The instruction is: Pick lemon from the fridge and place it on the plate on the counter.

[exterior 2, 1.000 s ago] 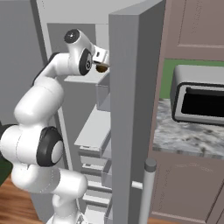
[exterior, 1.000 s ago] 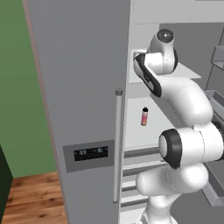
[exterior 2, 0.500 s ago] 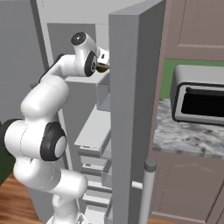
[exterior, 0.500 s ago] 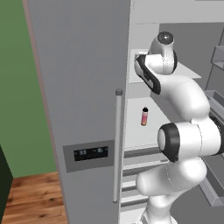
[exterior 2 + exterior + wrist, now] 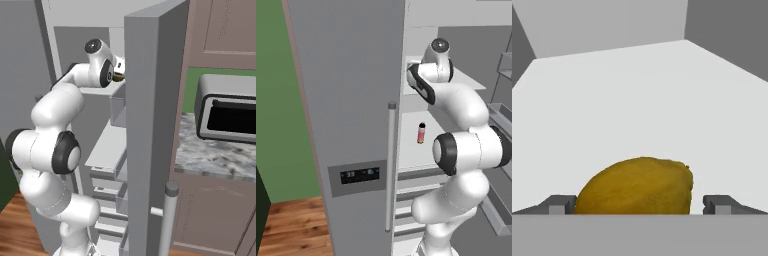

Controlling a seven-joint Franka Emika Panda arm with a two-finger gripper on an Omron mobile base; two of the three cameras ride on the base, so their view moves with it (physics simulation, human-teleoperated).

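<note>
I had the end effector (image 5: 639, 205) astride the small dark-yellow lemon (image 5: 635, 186) on the tall grey fridge's (image 5: 351, 100) white upper shelf (image 5: 637, 100) | grip unconfirmed, can't tell | lift and marbled surface (image 5: 215, 155) placement remained

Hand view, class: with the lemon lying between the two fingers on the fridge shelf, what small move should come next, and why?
Probably close the fingers on the lemon. It lies between the two tips on the white shelf, with a small gap visible only on the right side, so the gripper looks open and already lined up. Lifting first would likely leave the fruit behind.
</note>
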